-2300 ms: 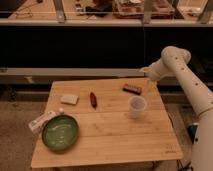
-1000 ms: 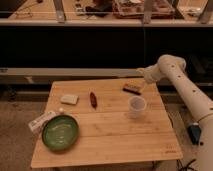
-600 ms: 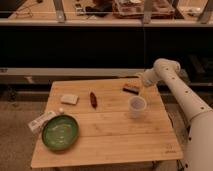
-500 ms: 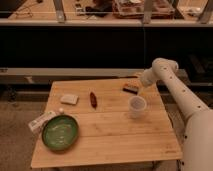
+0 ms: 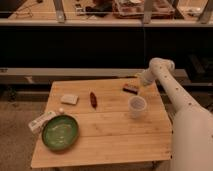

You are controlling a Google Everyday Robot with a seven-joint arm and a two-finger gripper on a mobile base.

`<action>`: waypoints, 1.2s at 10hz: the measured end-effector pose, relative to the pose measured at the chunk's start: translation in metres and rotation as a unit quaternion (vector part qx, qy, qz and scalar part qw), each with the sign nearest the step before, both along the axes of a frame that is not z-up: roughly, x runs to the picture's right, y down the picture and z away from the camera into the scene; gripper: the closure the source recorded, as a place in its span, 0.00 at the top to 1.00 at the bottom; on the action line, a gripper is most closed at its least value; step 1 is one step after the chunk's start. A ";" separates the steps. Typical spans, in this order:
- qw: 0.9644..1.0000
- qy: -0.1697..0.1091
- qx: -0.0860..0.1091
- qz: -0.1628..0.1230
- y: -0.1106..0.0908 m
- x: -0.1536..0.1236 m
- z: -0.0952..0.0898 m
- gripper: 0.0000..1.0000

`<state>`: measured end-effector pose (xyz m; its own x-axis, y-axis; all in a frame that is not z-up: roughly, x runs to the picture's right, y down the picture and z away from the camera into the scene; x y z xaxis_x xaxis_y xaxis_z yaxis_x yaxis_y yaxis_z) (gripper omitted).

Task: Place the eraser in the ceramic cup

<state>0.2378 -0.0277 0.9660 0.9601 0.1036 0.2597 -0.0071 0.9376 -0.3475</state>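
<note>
One hand, fingers spread, has come down just beside the eraser on the table; eraser and ceramic cup are unmoved.

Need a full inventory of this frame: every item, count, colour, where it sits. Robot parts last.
table: 1, light wood, centre of view
eraser: 1, dark with reddish-brown top, far right of the table
ceramic cup: 1, white, upright, right side, nearer the camera than the eraser
stick-like object: 1, dark red, middle of the far half
flat pad: 1, white, far left
bowl: 1, green, near left
box-like item: 1, white, left edge, beside the bowl
arm: 1, white, right side, stretched toward the table's far right
gripper: 1, open, holding nothing, close beside the eraser on its right
</note>
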 end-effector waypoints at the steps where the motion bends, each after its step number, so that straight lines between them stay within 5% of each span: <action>1: 1.000 0.006 -0.003 0.002 -0.001 0.004 0.006 0.80; 12: 0.998 0.026 -0.049 0.003 0.022 0.022 0.036 0.80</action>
